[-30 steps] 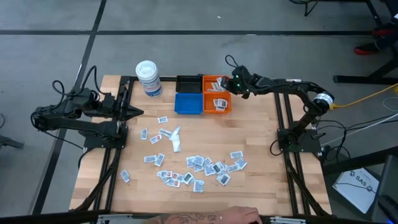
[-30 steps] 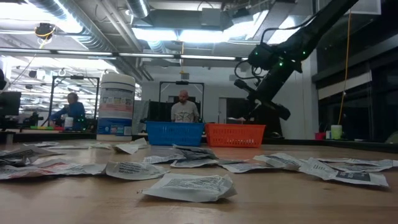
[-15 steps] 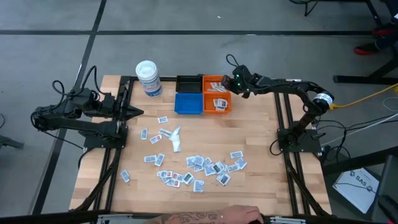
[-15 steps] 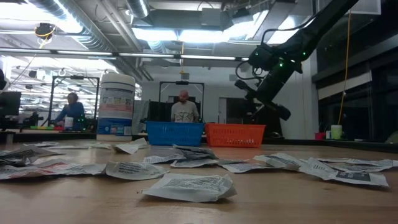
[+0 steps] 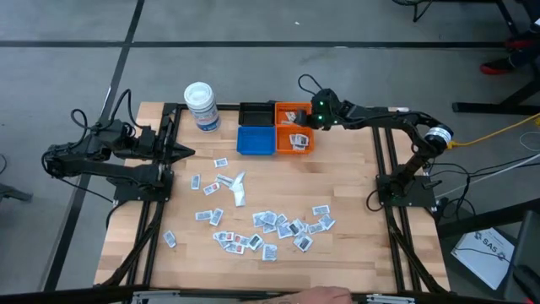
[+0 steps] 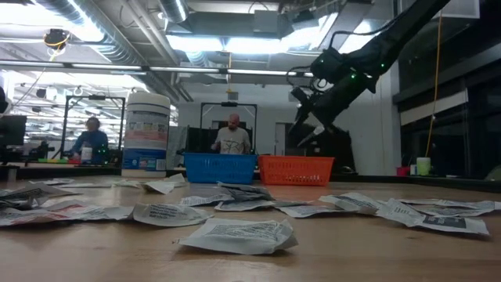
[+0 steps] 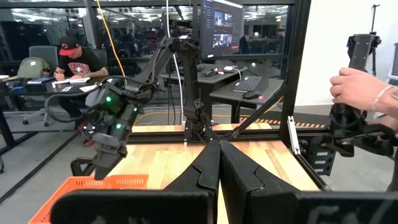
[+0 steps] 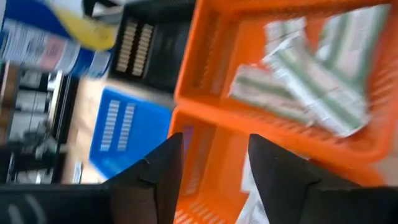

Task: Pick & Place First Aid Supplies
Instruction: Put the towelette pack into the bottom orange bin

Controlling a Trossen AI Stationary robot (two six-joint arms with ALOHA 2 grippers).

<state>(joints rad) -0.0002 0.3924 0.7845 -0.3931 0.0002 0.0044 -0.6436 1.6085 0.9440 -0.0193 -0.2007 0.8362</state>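
Orange bin (image 5: 294, 139) sits under the right gripper (image 5: 307, 111), fingers spread, nothing held; left gripper (image 5: 187, 153) waits, pressed together; packets (image 5: 278, 225) cover the table (image 5: 354, 219).

Grey concrete floor (image 5: 278, 25) all around, bright ceiling lights (image 6: 227, 43) overhead, and a person seated at a far desk (image 7: 43, 81).

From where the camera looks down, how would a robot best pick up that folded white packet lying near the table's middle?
Probably from straight above, closing the hand across the folded white packet's raised crease, since it lies nearly flat on the table with clear wood on all sides but its left.
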